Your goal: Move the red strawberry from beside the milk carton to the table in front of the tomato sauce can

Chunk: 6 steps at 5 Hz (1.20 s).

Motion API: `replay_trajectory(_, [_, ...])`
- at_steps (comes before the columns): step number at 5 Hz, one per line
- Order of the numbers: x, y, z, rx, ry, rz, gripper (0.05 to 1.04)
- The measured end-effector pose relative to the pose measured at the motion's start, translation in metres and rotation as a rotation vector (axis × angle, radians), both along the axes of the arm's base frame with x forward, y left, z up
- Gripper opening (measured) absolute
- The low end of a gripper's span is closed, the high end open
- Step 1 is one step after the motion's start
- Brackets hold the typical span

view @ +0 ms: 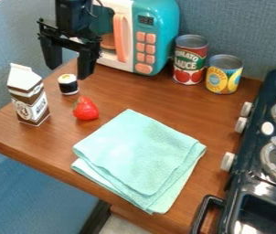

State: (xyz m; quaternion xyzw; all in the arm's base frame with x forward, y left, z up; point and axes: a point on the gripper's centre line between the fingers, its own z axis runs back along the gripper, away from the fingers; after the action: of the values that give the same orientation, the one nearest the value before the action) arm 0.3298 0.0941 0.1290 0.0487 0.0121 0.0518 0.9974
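A: Quick q: where's the gripper (pixel 70 73)?
B: Upper L of view, hanging over the desk (pixel 140 96), pointing down.
A: Fingers?
B: Wide apart, nothing btwn them. Nearest thing's the roll (pixel 68 86), a small black-and-white one, standing upright on the desk, just below the tips in view. Can't tell how high the tips are above it.
A: OK, roll = clock ctr. What's around it?
B: Red berry (pixel 87 109) at 5, near it. Brown & white carton (pixel 32 101) at 8, also near, upright.
A: Farther out?
B: Towel (pixel 140 155) at 5, past the berry; lt green, folded, lying flat w/ layers showing at the lower edges. Teal & white microwave (pixel 159 41) btwn 1 and 2, w/ orange handle + btns.
A: Cans?
B: Two, upright: tomato can (pixel 190 61) btwn 2 and 3, yellow-and-blue can (pixel 224 75) at 3, right beside it.
A: And 4?
B: Dk stove (pixel 245 183), w/ burners, white knobs (pixel 227 161) facing the desk & a blk handle.
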Motion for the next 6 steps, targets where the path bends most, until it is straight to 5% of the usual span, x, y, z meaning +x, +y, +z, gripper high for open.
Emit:
replay_trajectory(1, [-0.002,-0.002,-0.012,-0.012,0.039,-0.007,1.001])
replay_trajectory(4, [-0.003,0.003,-0.020,-0.062,0.039,-0.307,1.001])
replay_trajectory(6, [0.012,0.007,-0.043,-0.101,0.101,-0.488,1.001])
